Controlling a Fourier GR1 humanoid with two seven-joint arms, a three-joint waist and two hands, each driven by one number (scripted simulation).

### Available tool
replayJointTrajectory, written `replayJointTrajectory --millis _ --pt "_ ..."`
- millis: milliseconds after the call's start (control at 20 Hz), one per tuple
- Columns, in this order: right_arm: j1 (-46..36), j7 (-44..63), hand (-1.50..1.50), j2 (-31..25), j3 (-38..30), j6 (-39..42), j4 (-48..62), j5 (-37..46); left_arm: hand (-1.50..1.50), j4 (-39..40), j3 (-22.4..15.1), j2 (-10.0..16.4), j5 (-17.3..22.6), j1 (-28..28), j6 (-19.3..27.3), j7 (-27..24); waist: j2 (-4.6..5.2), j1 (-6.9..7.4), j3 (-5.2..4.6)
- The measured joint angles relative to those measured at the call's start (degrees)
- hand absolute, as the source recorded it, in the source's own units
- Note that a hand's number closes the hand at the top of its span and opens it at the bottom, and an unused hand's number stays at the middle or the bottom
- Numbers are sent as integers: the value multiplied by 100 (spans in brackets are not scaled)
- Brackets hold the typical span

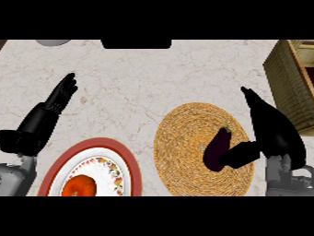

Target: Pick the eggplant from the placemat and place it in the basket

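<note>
Head view: right robot hand [278, 133] beside the eggplant [218, 147] on the placemat [183, 138].
Its fingers [254, 102] are straight, thumb against the eggplant; left robot hand [47, 115] spread, at left.

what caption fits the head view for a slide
Right hand open beside the eggplant on the placemat, basket at right.

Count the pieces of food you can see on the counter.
2. A dark purple eggplant lies on the round woven straw placemat at the right; an orange-red round food sits on the red-rimmed plate, lower left. The woven basket, far right, shows only partly.
</note>
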Motion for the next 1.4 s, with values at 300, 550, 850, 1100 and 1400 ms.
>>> replayJointTrajectory --millis 300,550,850,1100,1400 --pt "426 -316 -150 229 67 -178 182 660 0 5 92 -168 -145 -42 -73 56 7 23 2" --pt "642 -595 -150 394 -11 -273 259 937 0 17 271 -299 -274 -73 -253 132 9 31 3" --pt "658 -754 -150 711 -39 -338 246 1139 0 -40 501 -463 -422 19 -527 159 9 39 2" --pt "627 -690 -150 947 57 -339 289 1362 0 -88 570 -612 -588 133 -614 162 9 42 2" --pt "695 -772 -150 952 -45 -183 452 1471 0 -83 597 -805 -795 141 -603 178 10 37 2"
